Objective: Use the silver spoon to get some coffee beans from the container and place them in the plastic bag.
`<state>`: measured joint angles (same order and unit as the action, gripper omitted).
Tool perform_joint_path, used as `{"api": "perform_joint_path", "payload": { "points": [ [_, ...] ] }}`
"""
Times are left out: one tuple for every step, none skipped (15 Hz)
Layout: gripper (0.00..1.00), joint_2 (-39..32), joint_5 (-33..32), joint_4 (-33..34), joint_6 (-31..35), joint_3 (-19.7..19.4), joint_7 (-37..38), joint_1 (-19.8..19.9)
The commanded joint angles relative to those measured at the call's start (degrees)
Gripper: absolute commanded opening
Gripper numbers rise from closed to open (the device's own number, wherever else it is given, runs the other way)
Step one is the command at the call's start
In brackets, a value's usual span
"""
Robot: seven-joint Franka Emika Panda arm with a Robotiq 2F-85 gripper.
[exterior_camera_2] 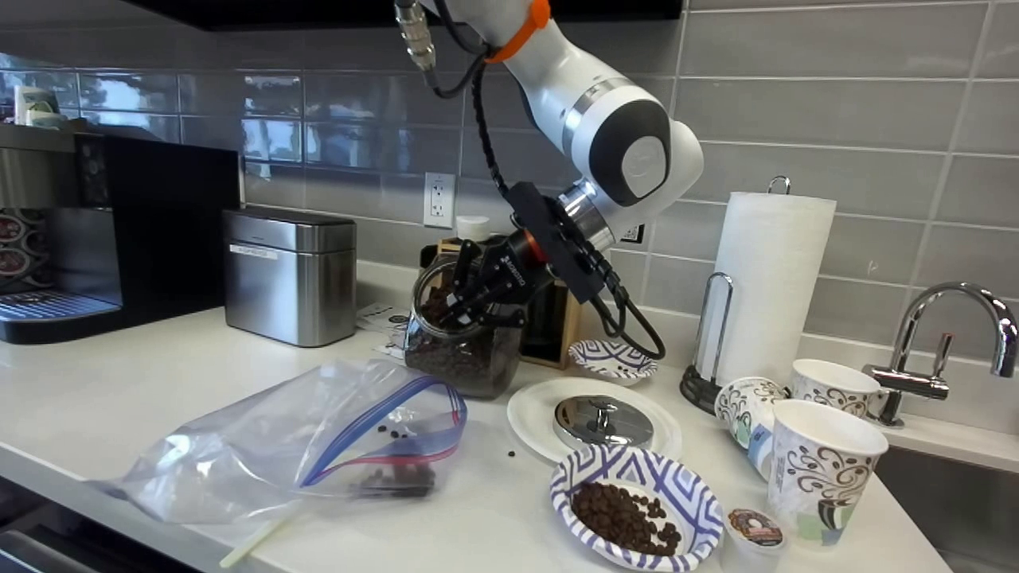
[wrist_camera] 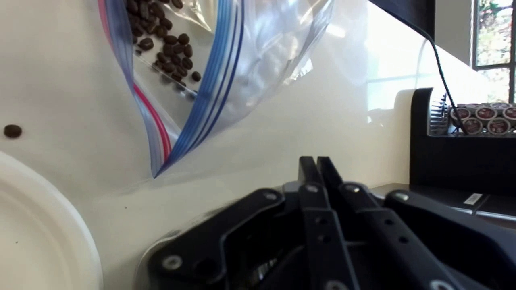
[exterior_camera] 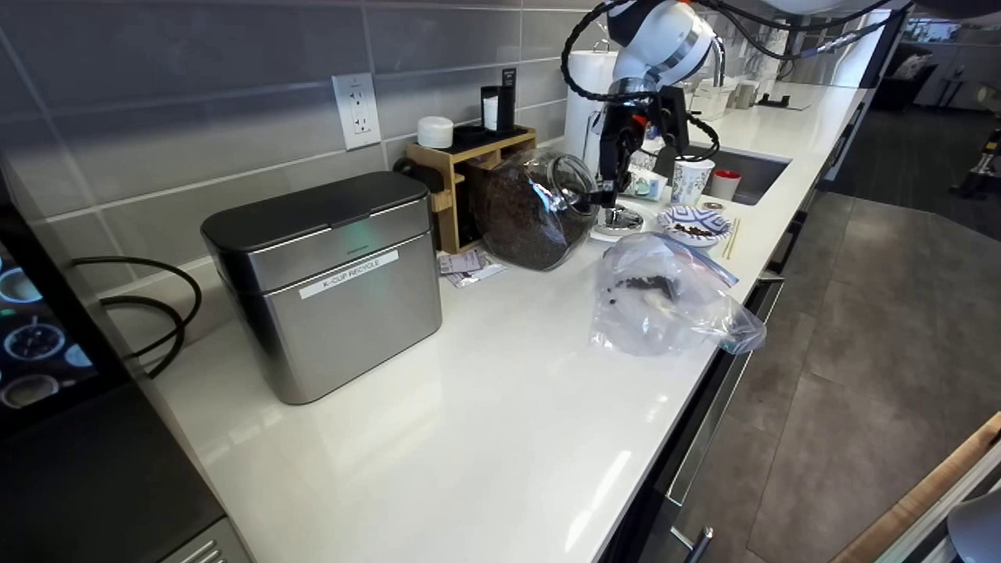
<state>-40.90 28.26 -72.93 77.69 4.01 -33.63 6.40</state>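
A round glass container (exterior_camera_2: 497, 370) of dark coffee beans (exterior_camera: 512, 207) leans tilted, its mouth turned sideways. At that mouth my gripper (exterior_camera_2: 454, 309) points in; I cannot tell how deep its tips reach. In the wrist view the gripper (wrist_camera: 316, 160) has its fingers pressed almost together, with nothing visible between them. The clear plastic bag (exterior_camera_2: 239, 454) lies on the counter with its zip edge parted, as the bag (wrist_camera: 266, 76) also shows from above. Some beans (wrist_camera: 175, 60) rest inside it. The silver spoon is hidden or out of view.
A white plate (exterior_camera_2: 529, 414) with a metal lid (exterior_camera_2: 603, 423) and a patterned bowl (exterior_camera_2: 692, 493) of beans stand near the bag. Paper cups (exterior_camera_2: 824, 469) and a towel roll (exterior_camera_2: 772, 286) are by the sink. A metal box (exterior_camera: 352, 305) and wooden shelf (exterior_camera: 446, 195) flank the container.
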Motion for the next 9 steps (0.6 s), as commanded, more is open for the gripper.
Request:
{"api": "perform_joint_path", "payload": {
  "points": [
    [0.01,-4.1,-4.2,6.8,-2.1,1.4,2.8,-0.8],
    [0.01,-4.7,-4.9,7.9,-2.3,1.7,3.2,-0.9],
    [0.01,-5.5,-5.6,9.3,-2.8,2.1,3.5,-1.1],
    [0.01,-6.2,-6.1,10.4,-3.1,2.3,3.9,-1.3],
    [0.01,-7.0,-6.6,11.8,-4.1,2.7,4.2,-1.4],
    [0.01,-7.6,-6.9,13.0,-4.8,3.0,4.5,-1.5],
    [0.01,-8.5,-7.3,14.3,-5.8,3.3,4.8,-1.6],
    [0.01,-9.3,-7.4,15.6,-6.8,3.5,5.0,-1.5],
    [0.01,-10.2,-7.4,16.8,-7.8,3.8,5.2,-1.4]
  ]
}}
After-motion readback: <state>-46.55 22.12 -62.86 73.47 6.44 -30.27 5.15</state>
